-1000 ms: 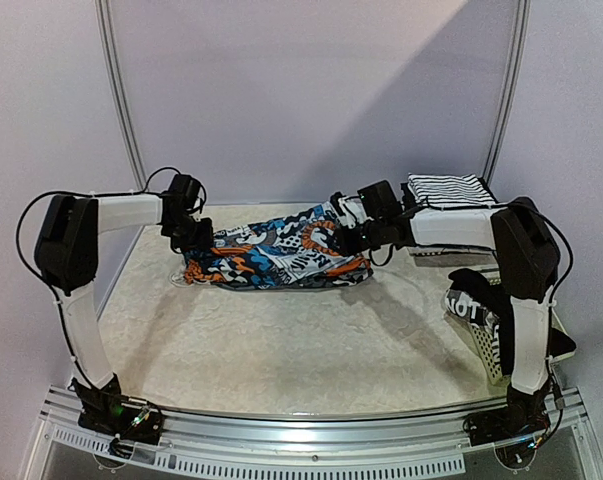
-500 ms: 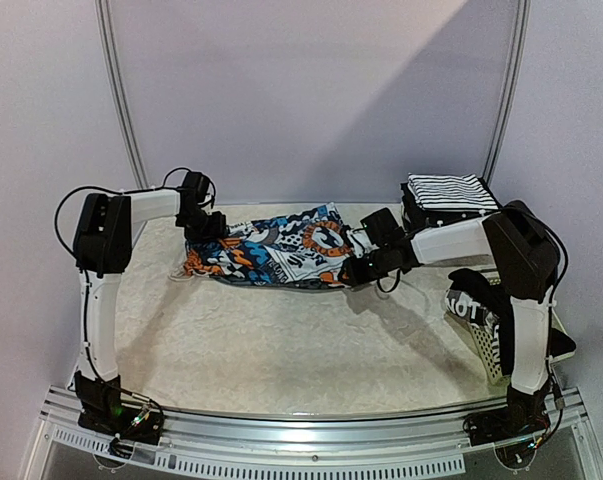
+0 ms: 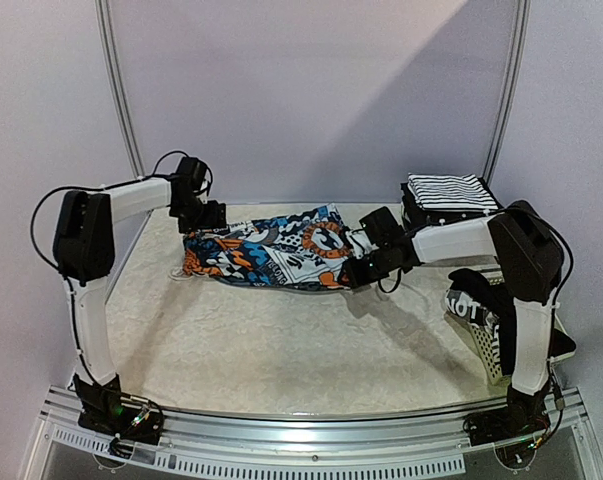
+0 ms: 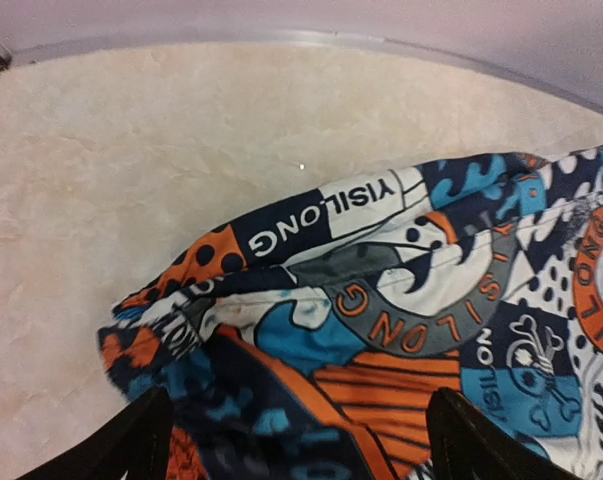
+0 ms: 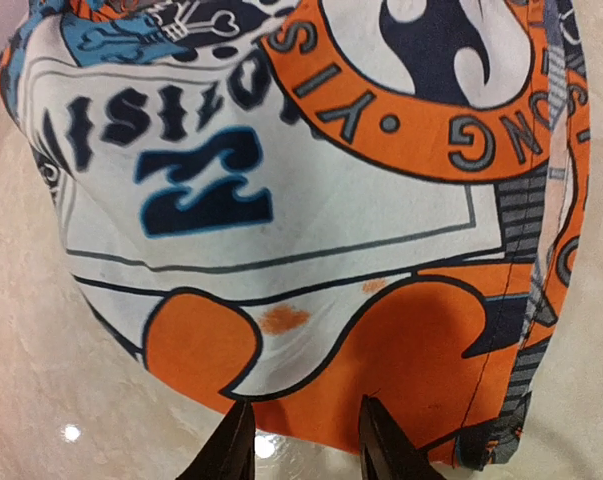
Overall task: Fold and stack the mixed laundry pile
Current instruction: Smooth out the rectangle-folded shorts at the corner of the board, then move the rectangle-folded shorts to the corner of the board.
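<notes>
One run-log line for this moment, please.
printed garment lying on table | left gripper open over it | right gripper at its edge, grip unclear

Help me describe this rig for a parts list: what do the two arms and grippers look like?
Both the left arm and right arm have white links joined by boxy black joint housings, with thin black cables looping alongside and black bases. The left gripper and right gripper are black, each with two slim tapered fingers.
</notes>
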Tool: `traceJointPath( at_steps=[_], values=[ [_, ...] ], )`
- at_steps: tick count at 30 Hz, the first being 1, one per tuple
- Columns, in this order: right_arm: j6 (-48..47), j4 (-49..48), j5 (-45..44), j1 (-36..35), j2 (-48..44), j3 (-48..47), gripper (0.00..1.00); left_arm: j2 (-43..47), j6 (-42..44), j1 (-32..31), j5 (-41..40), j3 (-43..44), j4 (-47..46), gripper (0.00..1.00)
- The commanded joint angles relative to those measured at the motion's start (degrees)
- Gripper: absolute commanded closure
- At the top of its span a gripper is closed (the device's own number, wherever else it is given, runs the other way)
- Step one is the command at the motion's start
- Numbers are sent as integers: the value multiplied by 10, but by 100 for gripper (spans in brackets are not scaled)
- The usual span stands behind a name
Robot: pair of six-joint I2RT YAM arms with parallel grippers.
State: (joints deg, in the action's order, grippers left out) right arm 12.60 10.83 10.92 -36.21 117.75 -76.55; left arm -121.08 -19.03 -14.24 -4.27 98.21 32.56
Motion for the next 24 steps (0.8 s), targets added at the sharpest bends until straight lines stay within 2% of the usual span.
traceJointPath(
  at_steps=[1, 5, 8, 13, 15, 19, 24],
  values=[
    [-13, 18, 6, -4, -55, -46, 63, 122, -10, -24, -74, -71, 22, 10],
    [-12, 15, 26, -4, -41, -101, 60, 215, -49, -25, -84, -206, -2, 9],
    [-10, 25, 60, -4, 3, -167, 59, 262, -84, -23, -62, -302, -34, 10],
    [4, 50, 145, 7, 108, -296, 58, 309, -145, -4, 17, -456, -183, 20],
    [11, 71, 182, 13, 147, -350, 58, 311, -157, 8, 51, -491, -232, 25],
    [16, 124, 222, 24, 224, -434, 57, 296, -166, 23, 67, -518, -291, 25],
    [51, 98, 265, 39, 260, -439, 57, 247, -200, 57, 105, -540, -392, 30]
  ],
)
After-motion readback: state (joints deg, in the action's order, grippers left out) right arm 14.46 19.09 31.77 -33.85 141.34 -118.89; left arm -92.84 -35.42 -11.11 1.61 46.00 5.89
